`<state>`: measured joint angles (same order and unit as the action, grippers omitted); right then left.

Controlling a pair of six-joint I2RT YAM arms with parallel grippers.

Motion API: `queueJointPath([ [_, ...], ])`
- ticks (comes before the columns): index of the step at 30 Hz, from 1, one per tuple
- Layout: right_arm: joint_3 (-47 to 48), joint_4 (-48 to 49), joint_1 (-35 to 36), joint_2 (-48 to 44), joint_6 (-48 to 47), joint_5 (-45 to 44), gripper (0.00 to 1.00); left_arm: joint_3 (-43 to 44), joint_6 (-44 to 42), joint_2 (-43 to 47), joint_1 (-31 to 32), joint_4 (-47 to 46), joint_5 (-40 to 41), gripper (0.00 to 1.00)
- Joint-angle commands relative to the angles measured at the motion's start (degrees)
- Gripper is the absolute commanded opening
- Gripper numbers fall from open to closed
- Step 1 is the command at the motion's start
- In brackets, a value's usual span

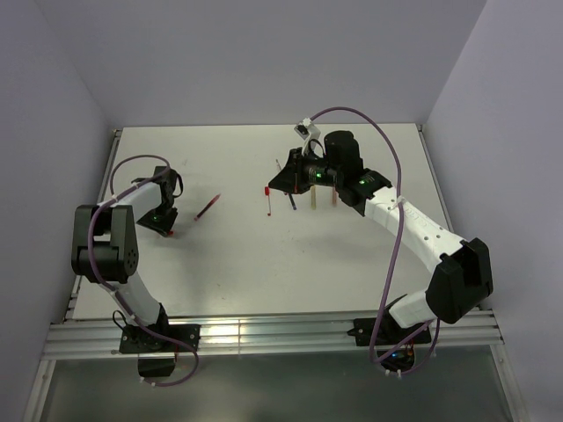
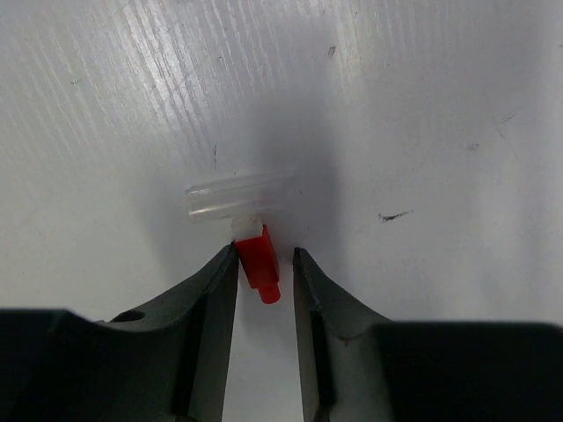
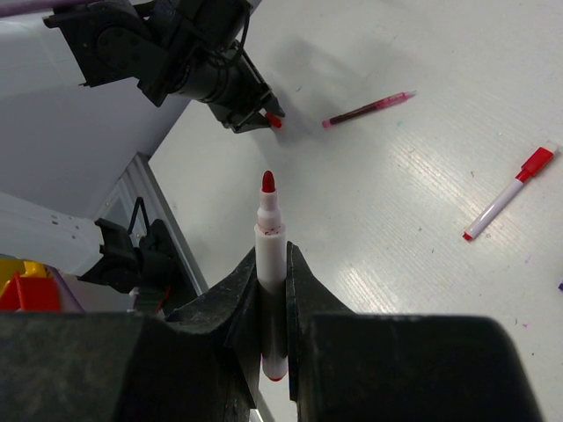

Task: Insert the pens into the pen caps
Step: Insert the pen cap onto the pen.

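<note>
A small red pen cap lies on the white table between my left gripper's fingertips. The left finger touches it and a gap shows on the right side, so the jaws stand open. A pale clear cap lies crosswise just beyond it. From above, the left gripper sits at the table's left. My right gripper is shut on a white pen whose bare red tip points toward the left arm. It hovers at centre back. A dark red pen lies between the arms.
A white pen with a red cap lies below the right gripper, also seen in the right wrist view. A few more pens lie under the right arm. White walls enclose the table; a metal rail runs along its near edge.
</note>
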<state>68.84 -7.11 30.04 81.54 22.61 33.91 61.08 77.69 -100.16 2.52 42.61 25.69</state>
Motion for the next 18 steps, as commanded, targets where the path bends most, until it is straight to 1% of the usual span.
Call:
queueJointPath([
  [1, -0.5, 1.6, -0.4, -1.7, -1.0, 0.6, 0.00, 1.5, 1.2, -1.0, -0.2, -1.1, -1.3, 0.34],
  [4, -0.5, 1.9, -0.4, -1.6, -0.9, 1.2, 0.00, 1.3, 1.4, -1.0, -0.2, -1.0, -1.4, 0.33],
  [7, -0.5, 1.8, -0.5, -1.4, -0.9, 1.3, 0.00, 0.7, 1.1, -1.0, -0.2, -1.6, -2.0, 0.29],
  [10, -0.4, 1.7, -0.4, -1.2, -0.9, 1.3, 0.00, -0.2, 0.9, -1.3, -0.2, -2.2, -2.9, 0.20],
  [11, -0.4, 1.6, -0.4, -1.2, -1.1, 1.3, 0.00, -0.3, 0.8, -1.4, -0.2, -2.4, -3.3, 0.14],
  [15, -0.3, 1.5, -0.4, -1.1, -1.2, 1.4, 0.00, -0.9, 0.1, -1.5, -0.2, -3.2, -5.0, 0.00],
  [18, -0.1, 1.2, -0.4, -1.0, -1.3, 1.3, 0.00, -1.0, -0.3, -1.4, -0.2, -3.5, -5.7, 0.00],
])
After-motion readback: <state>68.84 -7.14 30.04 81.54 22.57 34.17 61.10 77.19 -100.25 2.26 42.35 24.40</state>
